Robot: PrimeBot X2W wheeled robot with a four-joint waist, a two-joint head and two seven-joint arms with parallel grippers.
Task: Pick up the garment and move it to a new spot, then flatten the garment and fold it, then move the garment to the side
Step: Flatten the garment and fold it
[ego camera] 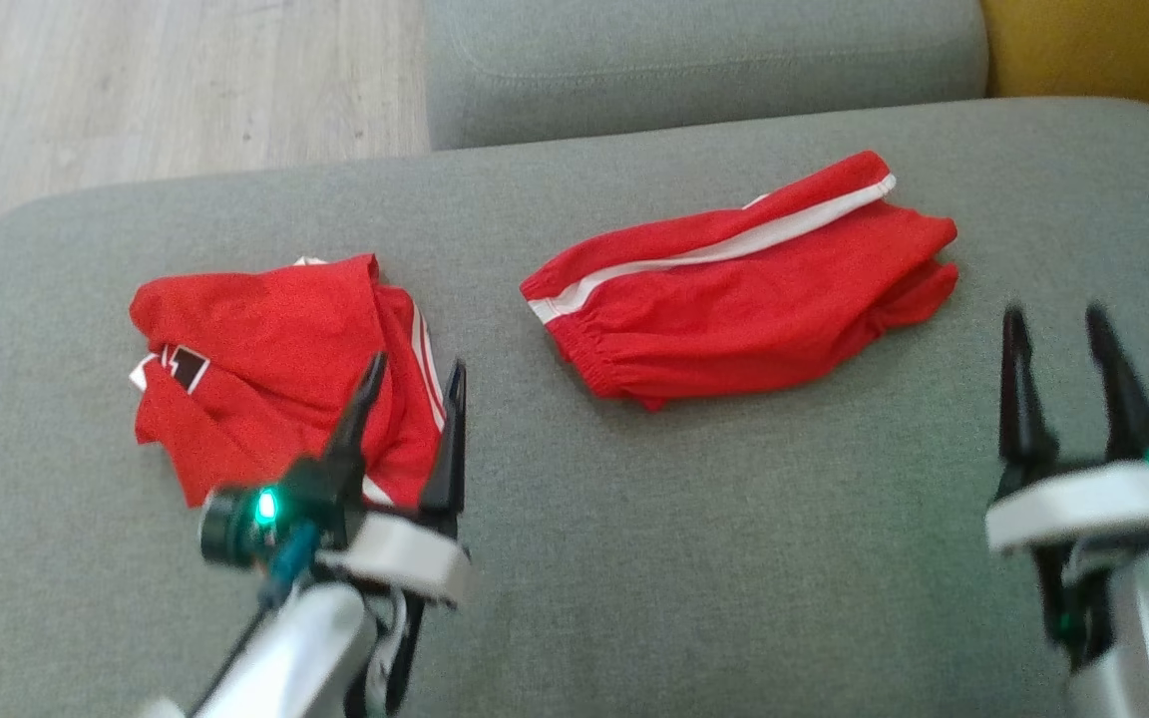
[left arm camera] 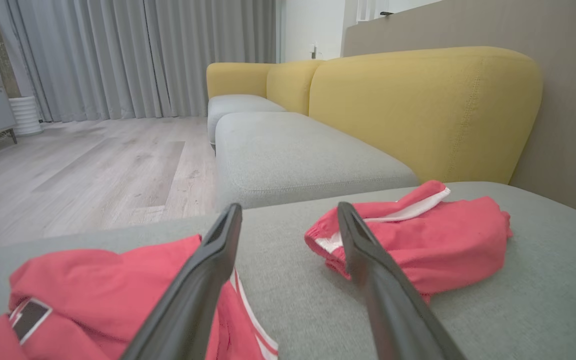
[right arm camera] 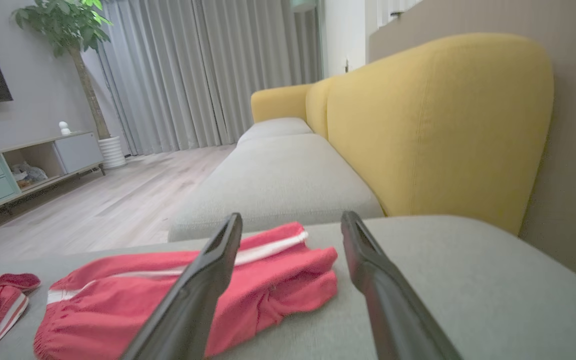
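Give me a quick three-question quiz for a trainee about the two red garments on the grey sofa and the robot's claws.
1. True or false: the left claw is clamped on the crumpled red garment.
2. Which lies nearer the right claw? A) the crumpled red garment B) the white-striped red garment C) a blue towel
3. What do both garments rest on?
Key: 1 false, both claws are open and empty; 2 B; 3 the grey sofa cushion.
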